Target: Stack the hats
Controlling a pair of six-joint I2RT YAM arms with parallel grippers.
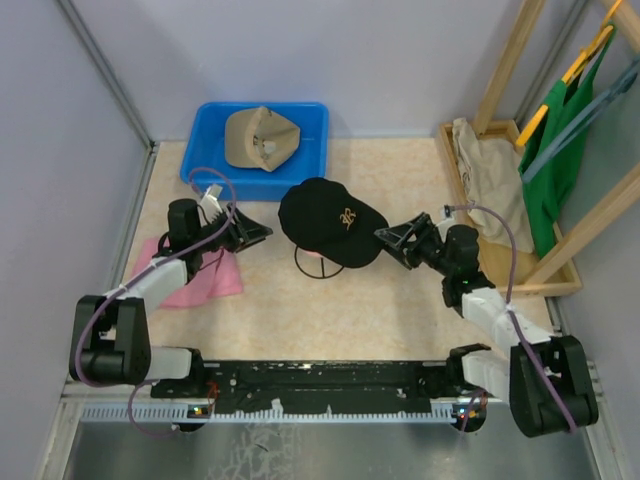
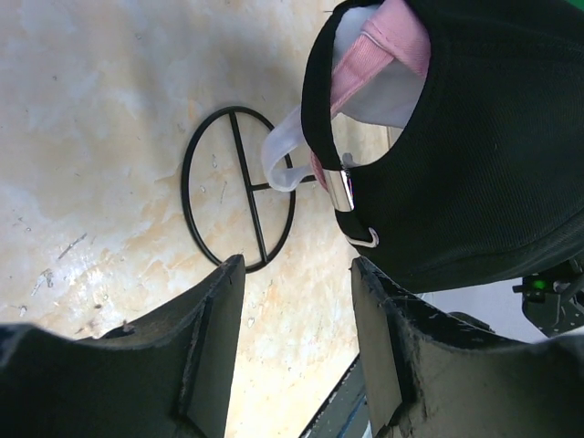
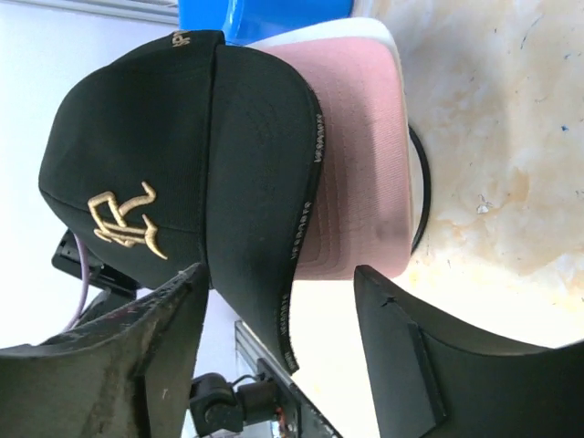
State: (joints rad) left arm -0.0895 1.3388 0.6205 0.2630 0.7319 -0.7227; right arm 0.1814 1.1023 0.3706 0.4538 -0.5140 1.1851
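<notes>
Beyond black cap [image 1: 330, 222], tan cap [image 1: 260, 138] in blue bin [image 1: 205, 150]

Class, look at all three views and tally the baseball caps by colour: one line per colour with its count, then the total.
Black cap: 1
Pink cap: 1
White cap: 1
Tan cap: 1
Total: 4

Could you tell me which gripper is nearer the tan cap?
Left. The left gripper lies straight below the tan cap in the top view; the right gripper lies farther right, past the black cap.
</notes>
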